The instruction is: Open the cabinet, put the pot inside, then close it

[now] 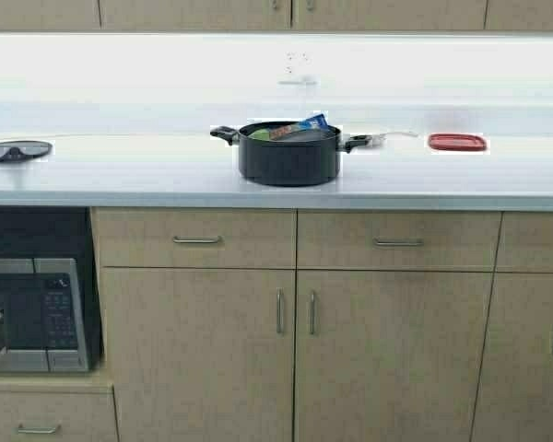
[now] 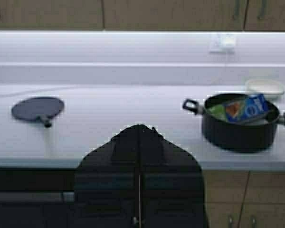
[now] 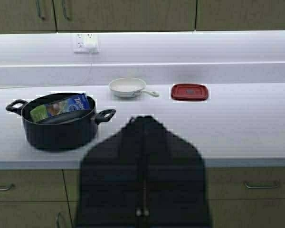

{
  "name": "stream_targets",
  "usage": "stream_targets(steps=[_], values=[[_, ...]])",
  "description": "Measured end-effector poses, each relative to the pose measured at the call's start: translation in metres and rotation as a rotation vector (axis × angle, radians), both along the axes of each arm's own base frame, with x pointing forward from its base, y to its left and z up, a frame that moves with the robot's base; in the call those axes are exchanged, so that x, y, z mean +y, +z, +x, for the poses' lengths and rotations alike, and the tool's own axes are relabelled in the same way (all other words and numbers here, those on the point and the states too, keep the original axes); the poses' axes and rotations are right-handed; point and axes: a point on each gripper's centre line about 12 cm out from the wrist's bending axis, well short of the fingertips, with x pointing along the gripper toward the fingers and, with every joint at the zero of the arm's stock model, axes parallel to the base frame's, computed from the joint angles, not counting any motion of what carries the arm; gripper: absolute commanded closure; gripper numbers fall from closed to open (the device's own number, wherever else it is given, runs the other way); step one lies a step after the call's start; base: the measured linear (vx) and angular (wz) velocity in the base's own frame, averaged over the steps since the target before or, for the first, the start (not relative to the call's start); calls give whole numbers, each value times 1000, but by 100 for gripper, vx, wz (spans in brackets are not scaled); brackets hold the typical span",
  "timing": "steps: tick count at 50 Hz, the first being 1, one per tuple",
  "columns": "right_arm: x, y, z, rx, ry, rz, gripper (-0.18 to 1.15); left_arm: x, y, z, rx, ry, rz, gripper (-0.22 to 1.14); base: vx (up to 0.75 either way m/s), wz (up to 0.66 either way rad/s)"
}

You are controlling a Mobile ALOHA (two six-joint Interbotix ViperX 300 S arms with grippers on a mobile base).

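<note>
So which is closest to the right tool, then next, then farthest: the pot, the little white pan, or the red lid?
From the right wrist view, right tool low in front of the counter:
1. Pot, near the counter's front edge.
2. White pan and red lid, both farther back; too close to rank.

The cabinet (image 1: 295,364) doors stand shut, with open floor space before them.
</note>
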Motion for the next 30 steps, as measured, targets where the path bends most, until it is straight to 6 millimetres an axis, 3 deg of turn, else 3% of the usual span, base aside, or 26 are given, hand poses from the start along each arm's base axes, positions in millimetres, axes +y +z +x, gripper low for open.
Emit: stream_targets(steps=[5, 30], values=[[2, -11, -2, 25, 11, 15, 87, 0, 0, 0, -11, -2, 5, 85, 9, 1], [5, -20, -6, 53, 30, 15, 91, 0, -10, 5, 3, -4, -12, 89, 18, 2]])
